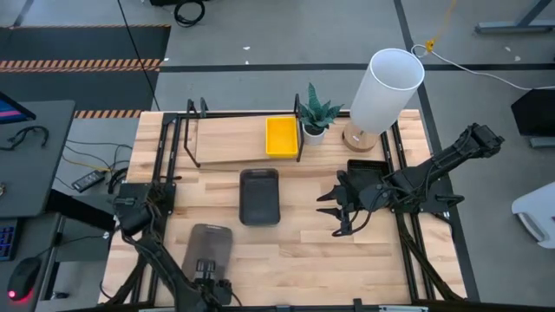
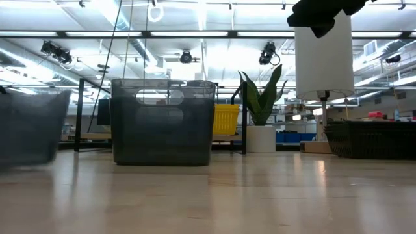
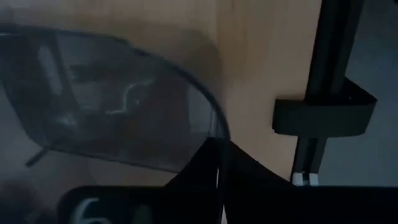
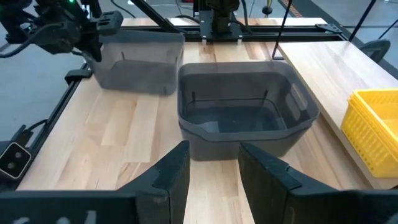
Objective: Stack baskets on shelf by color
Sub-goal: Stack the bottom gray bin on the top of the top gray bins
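A small green plant in a white pot stands at the back of the big wooden table, near a tall white lamp with a round wooden foot.

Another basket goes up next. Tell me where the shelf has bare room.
The shelf board is bare from its left posts to the yellow basket at its right end. Crowded there: plant and lamp beside it. Right gripper hangs open near the grey basket.
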Motion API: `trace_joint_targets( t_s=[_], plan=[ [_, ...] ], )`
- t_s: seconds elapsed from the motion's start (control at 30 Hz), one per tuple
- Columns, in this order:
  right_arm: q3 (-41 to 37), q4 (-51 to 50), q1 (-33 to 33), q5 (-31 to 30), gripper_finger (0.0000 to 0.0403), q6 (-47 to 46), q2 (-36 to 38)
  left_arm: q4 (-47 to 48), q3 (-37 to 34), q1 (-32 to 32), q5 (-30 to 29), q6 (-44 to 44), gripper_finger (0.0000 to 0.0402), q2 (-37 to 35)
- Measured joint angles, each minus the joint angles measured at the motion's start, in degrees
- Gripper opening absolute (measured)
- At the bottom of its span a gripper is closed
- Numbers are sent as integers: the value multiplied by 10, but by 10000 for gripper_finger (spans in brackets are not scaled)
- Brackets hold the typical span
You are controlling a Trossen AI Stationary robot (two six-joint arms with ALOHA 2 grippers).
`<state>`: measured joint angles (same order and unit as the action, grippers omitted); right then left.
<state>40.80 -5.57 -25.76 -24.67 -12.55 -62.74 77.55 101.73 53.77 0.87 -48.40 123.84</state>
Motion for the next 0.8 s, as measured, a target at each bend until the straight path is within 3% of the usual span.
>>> trace_joint_targets(
  t_s=[0.27,0.43,0.6,0.8],
  plan=[
    [0,-1,0,0,142,-5,0,61,0,-20,-5,-18,3,-62],
    [0,-1,0,0,142,-5,0,128,0,-50,-40,-17,2,-103],
    [0,0,0,0,142,-5,0,124,5,-110,-97,45,2,-141],
    [-1,-6,0,-2,142,-4,0,125,6,-208,-111,110,3,-186]
  ],
)
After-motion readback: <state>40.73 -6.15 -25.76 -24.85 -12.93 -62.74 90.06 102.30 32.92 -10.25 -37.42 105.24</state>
